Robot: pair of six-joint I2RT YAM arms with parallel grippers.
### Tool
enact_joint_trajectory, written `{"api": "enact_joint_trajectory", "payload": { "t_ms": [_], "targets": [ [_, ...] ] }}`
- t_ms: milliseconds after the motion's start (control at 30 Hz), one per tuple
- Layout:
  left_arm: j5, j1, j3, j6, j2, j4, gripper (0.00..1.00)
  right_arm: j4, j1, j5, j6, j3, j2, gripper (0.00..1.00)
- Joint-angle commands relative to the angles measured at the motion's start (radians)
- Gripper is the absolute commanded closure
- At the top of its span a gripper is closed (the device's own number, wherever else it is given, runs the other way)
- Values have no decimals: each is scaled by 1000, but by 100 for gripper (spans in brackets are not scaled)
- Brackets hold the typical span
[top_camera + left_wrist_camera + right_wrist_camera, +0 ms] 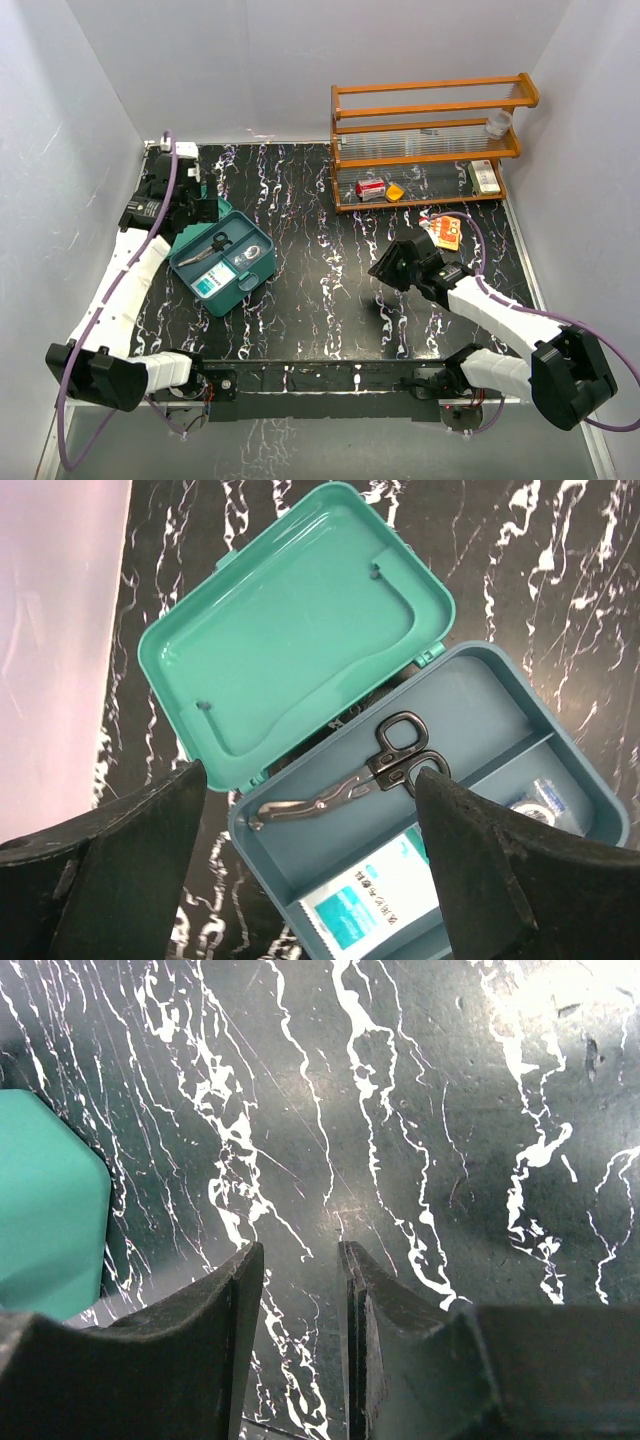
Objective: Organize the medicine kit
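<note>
Two sets of jaws stand apart, gripping nothing. Our left gripper [310, 775] gapes wide above the medicine kit [300, 630], which sits lid-open on the counter's [450, 1110] left side with scissors [385, 765] inside. Our right gripper [300, 1250] is narrowly parted over the counter farther right.

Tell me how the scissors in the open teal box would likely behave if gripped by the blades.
The scissors look metal, so probably stiff and fairly heavy for their size. Their smooth blades may slip, and the handle end would likely sag.
</note>
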Motion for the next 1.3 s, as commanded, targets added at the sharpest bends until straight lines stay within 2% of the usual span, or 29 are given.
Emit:
{"api": "enact_joint_trajectory", "payload": {
  "t_ms": [0, 200, 333, 633, 833, 1100, 1267],
  "targets": [
    [-78, 36, -53, -255, -95, 8, 16, 85, 6, 31, -32, 13, -17, 66],
    [0, 136, -146, -401, -158, -64, 15, 110, 6, 22, -51, -12, -20, 66],
    [64, 175, -233, -475, -195, -91, 11, 128, 6, 11, -56, -17, 5, 66],
    [179, 225, -358, -461, -195, -19, 9, 149, 6, -9, -69, 17, 76, 66],
    [201, 263, -380, -450, -168, -14, 8, 154, 6, -15, -75, 33, 106, 67],
    [459, 266, -437, -458, -200, 73, 8, 159, 5, -16, -74, 45, 126, 68],
    [618, 268, -463, -458, -205, 108, 13, 160, 6, -14, -77, 41, 126, 68]
  ]
}}
